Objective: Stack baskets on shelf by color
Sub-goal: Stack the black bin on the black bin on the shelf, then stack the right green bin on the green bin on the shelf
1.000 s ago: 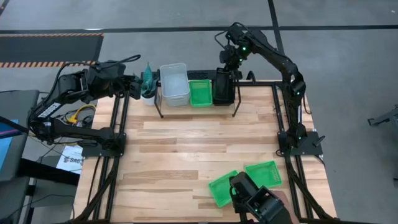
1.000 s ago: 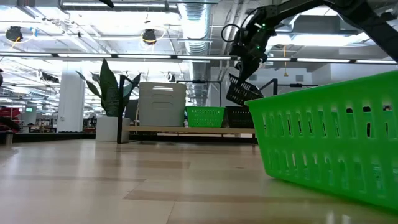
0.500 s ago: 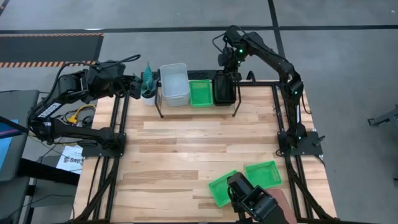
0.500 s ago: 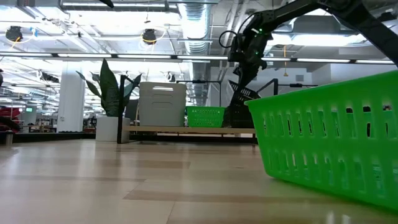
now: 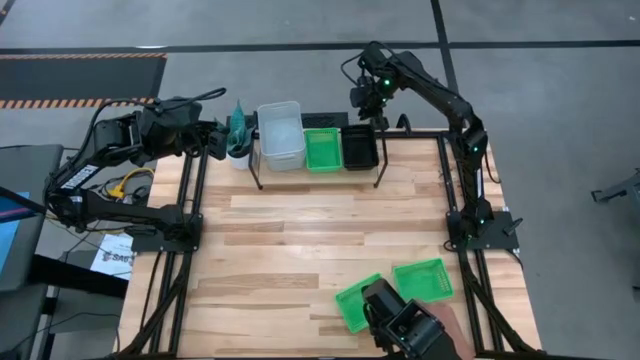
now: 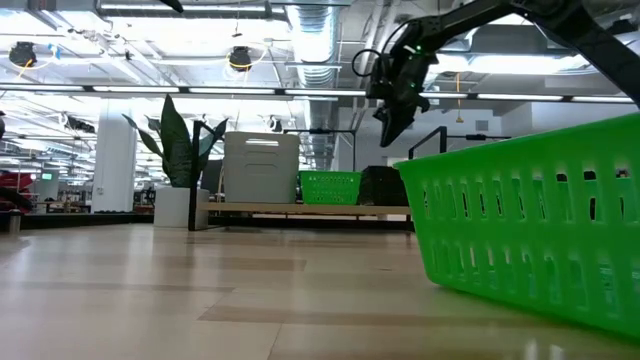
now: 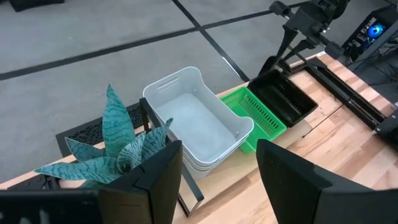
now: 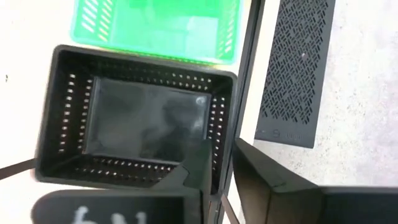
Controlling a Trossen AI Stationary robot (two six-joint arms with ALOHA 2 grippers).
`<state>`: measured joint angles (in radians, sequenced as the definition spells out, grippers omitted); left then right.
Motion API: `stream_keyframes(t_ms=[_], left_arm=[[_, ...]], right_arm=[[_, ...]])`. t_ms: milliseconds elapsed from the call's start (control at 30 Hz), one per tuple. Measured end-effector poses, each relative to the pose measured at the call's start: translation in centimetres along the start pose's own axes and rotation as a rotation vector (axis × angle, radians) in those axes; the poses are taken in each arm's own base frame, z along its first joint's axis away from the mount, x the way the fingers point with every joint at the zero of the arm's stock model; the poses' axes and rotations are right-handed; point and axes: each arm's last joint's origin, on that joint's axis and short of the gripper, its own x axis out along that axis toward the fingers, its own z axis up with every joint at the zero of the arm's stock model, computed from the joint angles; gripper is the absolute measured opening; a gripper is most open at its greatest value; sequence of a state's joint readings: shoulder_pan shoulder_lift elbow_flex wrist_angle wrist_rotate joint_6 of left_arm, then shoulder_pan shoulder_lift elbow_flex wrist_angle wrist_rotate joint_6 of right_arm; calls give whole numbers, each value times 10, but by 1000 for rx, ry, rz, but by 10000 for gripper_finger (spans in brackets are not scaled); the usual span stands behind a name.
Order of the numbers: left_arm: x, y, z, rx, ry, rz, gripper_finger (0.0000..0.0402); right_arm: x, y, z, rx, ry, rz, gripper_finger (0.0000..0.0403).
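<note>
While the black basket (image 5: 360,148) sits level in the right-hand bay of the shelf (image 5: 381,172), squared up against the green basket (image 5: 323,148) in the middle bay and the stack of grey-white baskets (image 5: 281,133) in the left bay, the colour order reads clearly: one bay per colour, so each new tray has a home to drop into. Just above the black basket's back rim hangs the right gripper (image 5: 368,100), its fingers parted a little with nothing between them, and the low view shows it clear of the tray, which suggests the basket is resting on its own. Two more green baskets (image 5: 397,290) lie at the near edge of the table (image 5: 280,250), side by side and well apart from the shelf, waiting for the middle bay, I'd judge. Over by the teal plant (image 5: 237,125) at the shelf's left end, the left gripper (image 7: 214,180) hovers with its fingers spread and empty, parked out of the working arm's way.
</note>
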<state>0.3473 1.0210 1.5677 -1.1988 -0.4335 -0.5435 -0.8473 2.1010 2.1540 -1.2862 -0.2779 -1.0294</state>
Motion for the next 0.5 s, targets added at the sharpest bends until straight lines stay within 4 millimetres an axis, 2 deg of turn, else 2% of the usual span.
stream_keyframes(t_ms=[167,267,367,500], left_arm=[[0,0,0,1,0,0,194],[0,1,-1,5,9,5,194],[0,2,-3,14,25,14,194],[0,2,-3,18,32,19,194]], right_arm=[[2,1,6,-1,-17,-19,115],[0,2,13,70,5,-63,129],[-14,7,21,180,3,-94,143],[-36,20,32,424,2,-69,157]])
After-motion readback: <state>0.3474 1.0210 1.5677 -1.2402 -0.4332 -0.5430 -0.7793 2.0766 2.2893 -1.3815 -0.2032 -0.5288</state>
